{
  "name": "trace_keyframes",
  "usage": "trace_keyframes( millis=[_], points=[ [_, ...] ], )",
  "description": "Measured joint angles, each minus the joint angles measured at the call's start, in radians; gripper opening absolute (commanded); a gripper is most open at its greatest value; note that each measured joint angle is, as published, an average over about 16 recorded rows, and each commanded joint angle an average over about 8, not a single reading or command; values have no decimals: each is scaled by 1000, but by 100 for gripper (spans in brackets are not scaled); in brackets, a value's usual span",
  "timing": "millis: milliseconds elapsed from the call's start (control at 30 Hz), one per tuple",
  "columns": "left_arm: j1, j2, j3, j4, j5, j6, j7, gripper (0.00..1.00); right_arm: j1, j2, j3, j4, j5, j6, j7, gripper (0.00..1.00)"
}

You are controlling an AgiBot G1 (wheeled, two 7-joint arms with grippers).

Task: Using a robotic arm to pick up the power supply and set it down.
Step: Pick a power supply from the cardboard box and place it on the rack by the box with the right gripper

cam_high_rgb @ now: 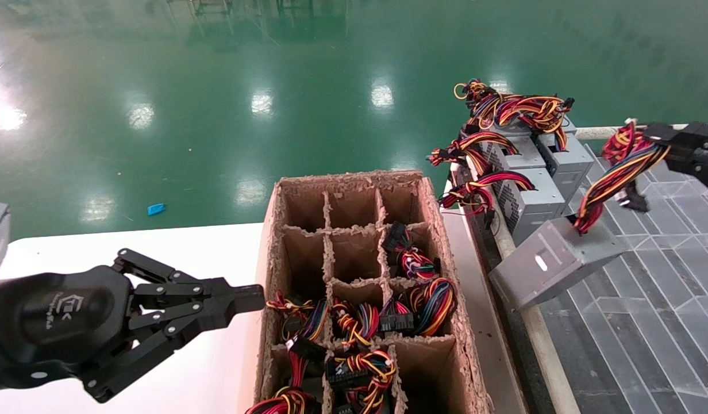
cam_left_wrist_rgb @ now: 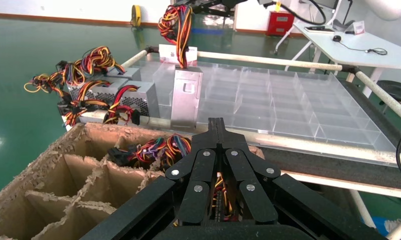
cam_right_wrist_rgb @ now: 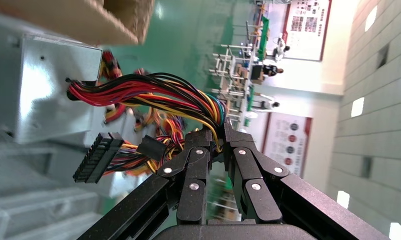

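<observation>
The power supply [cam_high_rgb: 552,260], a plain grey metal box, hangs tilted in the air over the left edge of the clear tray. It hangs by its arching bundle of red, yellow and black wires [cam_high_rgb: 617,171]. My right gripper [cam_high_rgb: 657,138] is shut on that bundle at the far right, with the wires [cam_right_wrist_rgb: 153,92] pinched between its fingertips and the box [cam_right_wrist_rgb: 48,85] below. The left wrist view shows the same box [cam_left_wrist_rgb: 186,95] dangling upright. My left gripper [cam_high_rgb: 255,299] is shut on nothing, parked beside the cardboard box's left wall.
A cardboard box [cam_high_rgb: 273,230] with divider cells holds several wire-bundled units in its near cells. More grey power supplies [cam_high_rgb: 532,172] with mesh sides are stacked at the tray's far corner. The clear divided tray [cam_high_rgb: 647,328] spreads to the right, and a white table [cam_high_rgb: 187,247] lies at left.
</observation>
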Motion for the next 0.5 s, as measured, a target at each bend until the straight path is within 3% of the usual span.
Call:
trace_keyframes(
  millis=[267, 500],
  points=[
    [0, 0, 0, 0, 0, 0, 0, 0, -74, -50, 113, -1, -29, 14, -157, 0],
    [0, 0, 0, 0, 0, 0, 0, 0, -152, -100, 219, -2, -46, 22, -239, 0]
  ],
)
